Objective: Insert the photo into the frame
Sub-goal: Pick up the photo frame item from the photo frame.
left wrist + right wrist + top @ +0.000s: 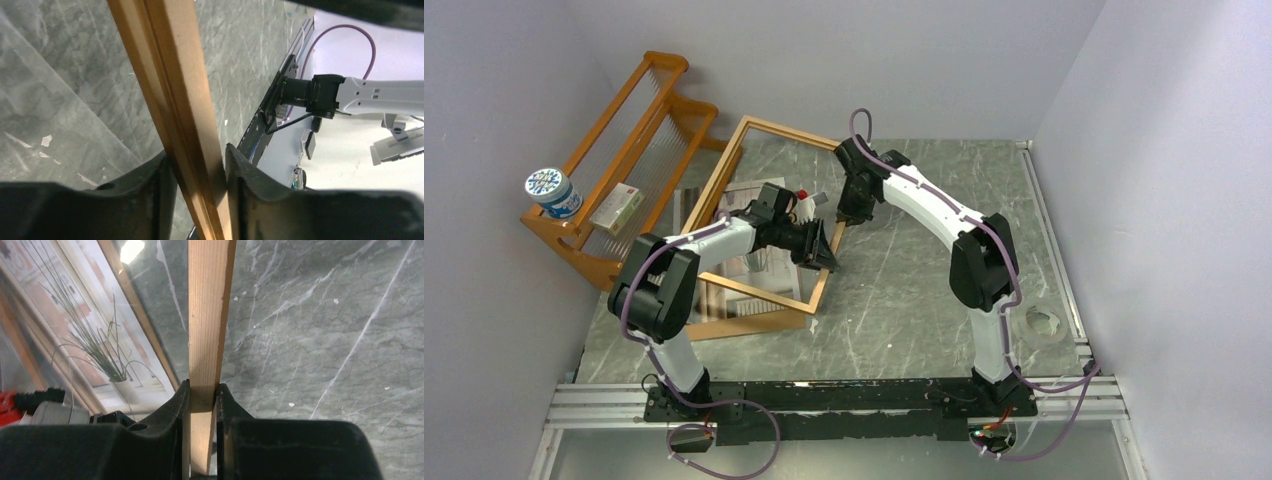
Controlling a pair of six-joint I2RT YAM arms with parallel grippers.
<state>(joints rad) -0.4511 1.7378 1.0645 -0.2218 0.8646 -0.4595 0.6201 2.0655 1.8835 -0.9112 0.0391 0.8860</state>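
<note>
1. Left gripper (199, 172) sits closest to its wrist cam. The jaws straddle one rail of the frame (165, 75), and both pads look pressed against the wood, so it reads as a pinch at partial opening.
2. Right gripper (202, 392) is narrowly parted and clamped across the same frame's rail, with nothing else in it.
3. Overhead, both grips are on the frame's right long rail, the right arm's farther from the bases and the left arm's just nearer. I can't tell from above whether the frame is flat or tipped.
4. The photo (95, 340) lies on the table (325, 340) to the left of the held rail, partly under the frame opening. My read is it's not seated yet. The brown backing board (744, 325) lies at the frame's near end.
5. Step in hand is probably a two-arm hold to position the frame over the print. The next move is the right gripper opening to regrip without twisting the rail, before squaring the opening to the print's edges.
6. View differences:
   - Only the right wrist cam shows the plant image clearly.
   - The left wrist cam shows the edge of a clear sheet beside the rail, possibly glazing, but I'm unsure.
   - Only the overhead shows the shelf rack (624, 150) and how the two arms are spaced.
</note>
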